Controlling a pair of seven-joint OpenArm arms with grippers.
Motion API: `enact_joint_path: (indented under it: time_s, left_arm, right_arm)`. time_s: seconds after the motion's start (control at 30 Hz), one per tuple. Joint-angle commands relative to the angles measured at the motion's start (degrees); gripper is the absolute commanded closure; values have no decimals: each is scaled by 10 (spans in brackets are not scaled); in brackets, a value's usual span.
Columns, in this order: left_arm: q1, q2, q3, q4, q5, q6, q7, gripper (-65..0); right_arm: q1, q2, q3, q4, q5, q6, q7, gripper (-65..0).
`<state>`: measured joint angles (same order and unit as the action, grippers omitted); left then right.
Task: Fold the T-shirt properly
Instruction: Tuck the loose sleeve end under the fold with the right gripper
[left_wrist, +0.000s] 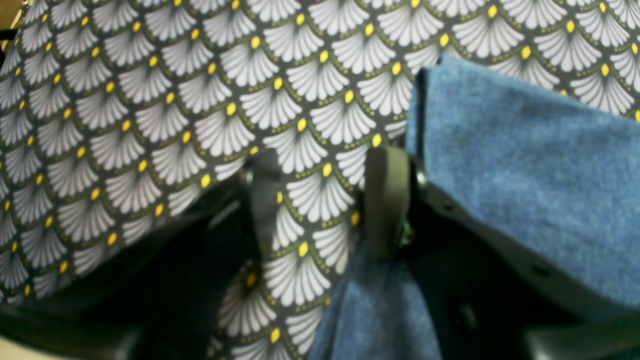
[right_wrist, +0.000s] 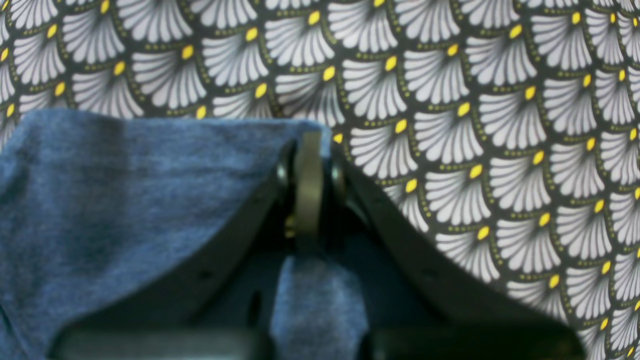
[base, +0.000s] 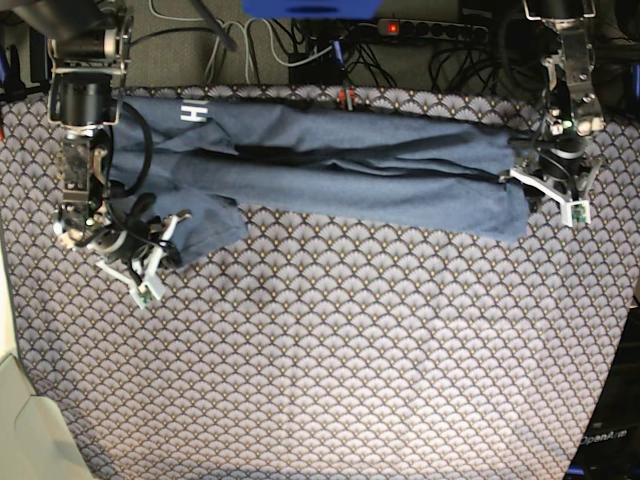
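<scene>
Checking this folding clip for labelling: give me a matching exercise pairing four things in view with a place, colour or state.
Things:
1. T-shirt
2. right gripper
3. left gripper
4. tablecloth

Descriptions:
A. jaws apart, blue cloth beside one finger
B. fan pattern with yellow dots
C. slate-blue, stretched in a long band across the far side
D. shut on a blue fabric edge

Pairs: 1-C, 2-D, 3-A, 4-B

Robot lab — power strip (base: 425, 29), tangled cables (base: 300, 45)
</scene>
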<state>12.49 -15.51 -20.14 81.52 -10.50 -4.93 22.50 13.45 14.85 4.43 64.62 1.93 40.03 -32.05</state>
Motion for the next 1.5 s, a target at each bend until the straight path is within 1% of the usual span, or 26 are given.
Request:
enact_joint_path:
  time_s: [0.0,0.17,0.57,0.67,0.73,0.9,1.07,1.23,1.33,1.47]
  left_arm:
    - [-5,-8,-1,7,1,1,-13,-280]
    - [-5,-9,-1,7,1,0,-13,-280]
    - [-1,-13,-1,7,1,-1,-13,-280]
    - [-1,-13,-2,7,1,-1,-13,-280]
    - [0,-13,-2,7,1,-2,-13,-280]
    - [0,-14,-1,7,1,-2,-13,-282]
    - [0,-14,0,7,1,-2,-13,-283]
    - [0,-14,0,7,1,-2,-13,-284]
    - [0,-14,0,6,1,-2,-13,-284]
    - [0,-14,0,6,1,-2,-13,-284]
  right_arm:
    - [6,5,1,6,-11,0,-14,0]
    - [-1,8,4,37,-11,0,-14,0]
    - [-129,8,5,274,-11,0,-17,0]
    - [-162,8,10,335,-11,0,-39,0]
    - [-181,7,28,375,-11,0,-56,0]
    - [-220,6,67,466,-11,0,-74,0]
    - [-262,6,96,488,-10,0,-75,0]
    - [-310,6,103,490,-10,0,-69,0]
    - [-327,6,104,490,-10,0,-68,0]
    - [-337,6,136,491,-9,0,-68,0]
